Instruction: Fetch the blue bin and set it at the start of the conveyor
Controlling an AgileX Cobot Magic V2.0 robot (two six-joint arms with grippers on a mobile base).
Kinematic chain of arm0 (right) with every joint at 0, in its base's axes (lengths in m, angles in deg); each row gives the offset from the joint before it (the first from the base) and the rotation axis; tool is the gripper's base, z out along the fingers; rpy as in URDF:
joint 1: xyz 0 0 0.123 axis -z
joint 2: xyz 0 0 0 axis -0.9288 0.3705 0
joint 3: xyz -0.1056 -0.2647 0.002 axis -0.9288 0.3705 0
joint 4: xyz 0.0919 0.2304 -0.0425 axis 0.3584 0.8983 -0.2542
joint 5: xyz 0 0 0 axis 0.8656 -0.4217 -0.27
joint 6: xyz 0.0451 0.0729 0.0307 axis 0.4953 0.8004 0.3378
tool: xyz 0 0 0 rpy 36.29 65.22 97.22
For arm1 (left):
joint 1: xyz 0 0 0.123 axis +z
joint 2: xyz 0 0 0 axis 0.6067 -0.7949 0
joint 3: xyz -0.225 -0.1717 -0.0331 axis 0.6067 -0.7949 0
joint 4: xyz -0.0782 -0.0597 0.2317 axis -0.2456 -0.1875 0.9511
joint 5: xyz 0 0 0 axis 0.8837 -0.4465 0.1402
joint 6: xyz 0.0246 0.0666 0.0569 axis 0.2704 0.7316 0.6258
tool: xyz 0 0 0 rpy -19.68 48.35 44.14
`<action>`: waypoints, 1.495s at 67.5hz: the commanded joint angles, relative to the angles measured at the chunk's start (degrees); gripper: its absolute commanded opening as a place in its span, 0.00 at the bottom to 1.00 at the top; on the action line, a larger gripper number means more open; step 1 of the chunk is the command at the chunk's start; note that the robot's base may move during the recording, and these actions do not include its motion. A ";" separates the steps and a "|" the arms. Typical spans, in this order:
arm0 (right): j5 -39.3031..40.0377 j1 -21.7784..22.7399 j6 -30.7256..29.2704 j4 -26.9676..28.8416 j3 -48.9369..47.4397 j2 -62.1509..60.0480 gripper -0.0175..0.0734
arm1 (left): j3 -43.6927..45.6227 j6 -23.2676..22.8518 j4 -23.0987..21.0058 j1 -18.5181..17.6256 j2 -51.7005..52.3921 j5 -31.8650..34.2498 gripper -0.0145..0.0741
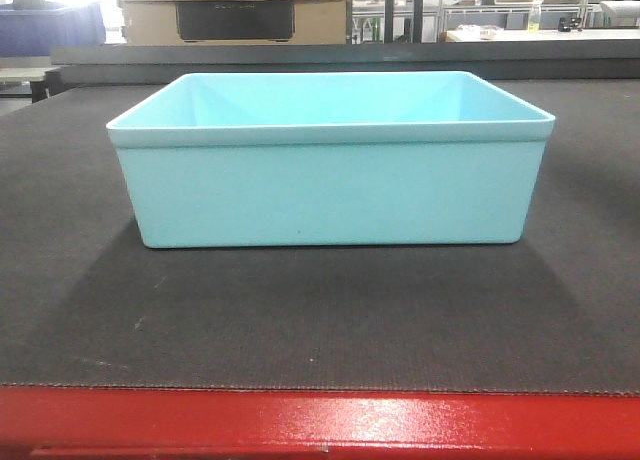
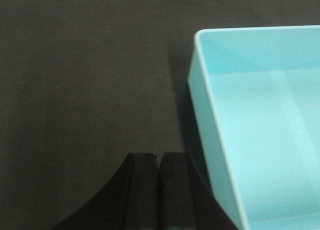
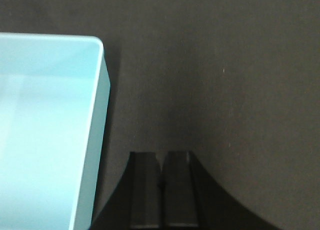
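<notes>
The blue bin (image 1: 330, 170), a light turquoise tub, stands upright and empty on the dark grey woven belt of the conveyor start (image 1: 300, 320), behind its red edge strip (image 1: 320, 425). In the left wrist view the bin (image 2: 260, 130) fills the right side. My left gripper (image 2: 158, 156) hovers over the belt (image 2: 85, 80) just left of the bin's wall, shut and holding nothing. In the right wrist view the bin (image 3: 45, 135) fills the left side. My right gripper (image 3: 161, 153) is over the belt (image 3: 215, 80) just right of the bin, shut and empty. Neither gripper touches the bin.
Behind the belt are cardboard boxes (image 1: 235, 10), a dark blue bin (image 1: 50, 28) at the far left and metal shelving (image 1: 480, 10) at the right. The belt stretches to both sides of the tub.
</notes>
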 commanded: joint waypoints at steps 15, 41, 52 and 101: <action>23.33 0.21 -0.42 -1.05 28.06 -16.51 0.02 | -23.34 0.01 1.05 0.80 19.01 15.41 0.04; 45.13 0.09 -1.00 -3.55 54.87 -41.55 0.01 | -41.39 0.01 1.82 0.80 46.23 27.09 0.04; 48.48 0.09 -1.00 -3.55 58.57 -50.71 0.01 | -43.85 0.01 1.82 0.80 53.85 26.82 0.04; 50.98 0.09 -1.00 -3.55 58.85 -55.50 0.01 | -43.98 0.01 1.82 0.80 57.96 27.56 0.04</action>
